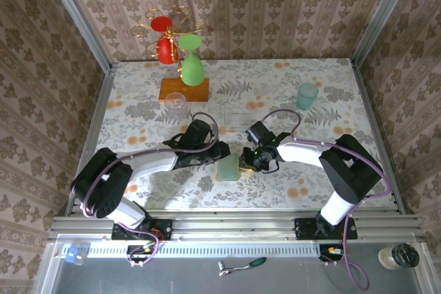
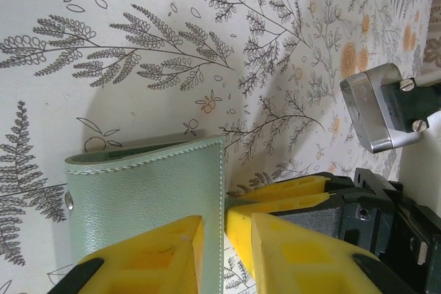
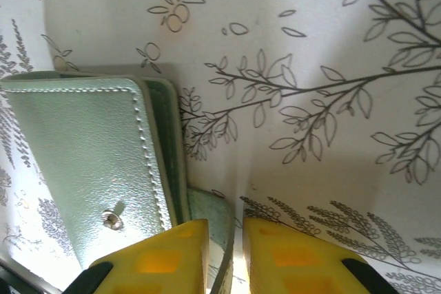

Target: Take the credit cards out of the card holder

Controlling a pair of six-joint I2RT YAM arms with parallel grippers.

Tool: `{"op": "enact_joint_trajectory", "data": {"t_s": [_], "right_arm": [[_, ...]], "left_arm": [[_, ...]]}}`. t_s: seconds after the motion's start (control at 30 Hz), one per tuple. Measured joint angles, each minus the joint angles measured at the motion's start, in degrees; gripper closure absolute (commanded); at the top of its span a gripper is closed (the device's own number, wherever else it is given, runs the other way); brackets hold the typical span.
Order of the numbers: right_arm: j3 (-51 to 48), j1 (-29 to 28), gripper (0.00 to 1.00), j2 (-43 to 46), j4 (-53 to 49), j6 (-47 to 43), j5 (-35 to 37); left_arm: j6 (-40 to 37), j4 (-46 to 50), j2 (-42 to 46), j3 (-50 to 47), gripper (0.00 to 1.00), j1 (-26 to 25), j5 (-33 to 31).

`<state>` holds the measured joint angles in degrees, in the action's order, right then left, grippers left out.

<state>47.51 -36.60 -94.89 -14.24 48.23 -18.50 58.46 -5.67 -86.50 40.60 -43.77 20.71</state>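
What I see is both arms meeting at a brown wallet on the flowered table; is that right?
Not quite. The wallet is pale green, not brown, as the top view shows. Both arms do meet at it on the flowered table.

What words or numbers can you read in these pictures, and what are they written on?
There are no words, numbers or signs that can be read.
The card holder: plain green, with just a metal snap and no lettering.
The small blue thing at the near left corner: too small to tell whether it has any writing.
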Motion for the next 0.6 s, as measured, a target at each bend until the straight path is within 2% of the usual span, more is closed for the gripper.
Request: {"op": "enact_joint_trajectory", "data": {"t_s": [0.27, 0.6], "right_arm": [[0.0, 0.0, 0.83, -0.1, 1.5, 0.0, -0.4], [0.0, 0.0, 0.9, -0.6, 1.9, 0.1, -0.3]], "left_arm": [[0.2, -1.0, 0.0, -0.5, 0.74, 0.0, 0.0], [0.5, -1.3, 0.0, -1.6, 0.74, 0.0, 0.0]]}}
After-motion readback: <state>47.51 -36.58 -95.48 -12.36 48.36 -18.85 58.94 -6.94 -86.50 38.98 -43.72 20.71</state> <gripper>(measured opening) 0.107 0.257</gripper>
